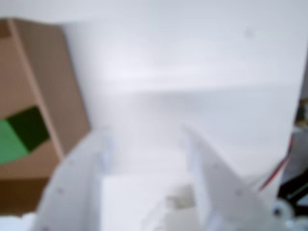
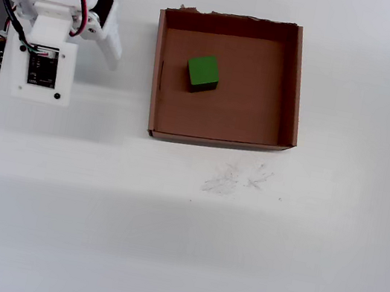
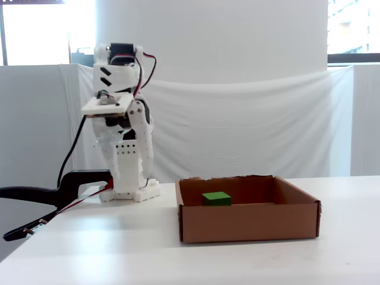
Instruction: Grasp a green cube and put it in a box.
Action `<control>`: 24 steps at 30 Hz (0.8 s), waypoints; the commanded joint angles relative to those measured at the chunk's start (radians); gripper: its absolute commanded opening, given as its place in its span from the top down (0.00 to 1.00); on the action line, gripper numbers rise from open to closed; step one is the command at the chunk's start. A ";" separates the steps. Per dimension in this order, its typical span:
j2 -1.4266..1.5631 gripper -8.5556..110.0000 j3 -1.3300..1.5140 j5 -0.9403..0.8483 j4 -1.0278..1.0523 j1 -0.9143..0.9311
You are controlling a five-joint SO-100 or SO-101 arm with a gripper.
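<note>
In the overhead view the white arm (image 2: 47,21) sits folded at the upper left of the white desk (image 2: 184,250), well apart from everything else. The jaws (image 1: 144,132) show best in the blurred wrist view, where the two white fingers (image 1: 79,183) stand spread with bare desk between them, holding nothing. To the right of the arm lies the box (image 2: 296,88), its far edge ragged. The green cube (image 2: 202,72) rests flat on the box floor, in the left half and nearer the far wall, touching no wall. In the fixed view the cube (image 3: 216,198) shows just above the box's (image 3: 249,222) front wall. Faint scribble marks (image 2: 234,179) sit on the desk just in front of the box.
</note>
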 commanded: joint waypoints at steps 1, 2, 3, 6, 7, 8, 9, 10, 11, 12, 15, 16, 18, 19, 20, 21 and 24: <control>0.080 0.78 0.031 -0.054 -0.002 0.026; 0.095 0.78 0.051 -0.055 -0.005 0.026; 0.112 0.78 0.069 -0.058 -0.008 0.028; 0.190 0.78 0.135 -0.098 0.000 0.044; 0.224 0.78 0.158 -0.120 0.009 0.057; 0.261 0.78 0.179 -0.146 0.021 0.071; 0.305 0.78 0.206 -0.158 0.034 0.078; 0.347 0.78 0.230 -0.160 0.044 0.078; 0.376 0.78 0.247 -0.160 0.055 0.078; 0.397 0.78 0.261 -0.161 0.064 0.075; 0.448 0.78 0.296 -0.163 0.087 0.067; 0.466 0.78 0.313 -0.164 0.092 0.066; 0.503 0.78 0.348 -0.170 0.101 0.066; 0.520 0.78 0.364 -0.179 0.106 0.066; 0.540 0.78 0.377 -0.184 0.114 0.066; 0.561 0.78 0.391 -0.184 0.120 0.066; 0.606 0.78 0.428 -0.187 0.144 0.066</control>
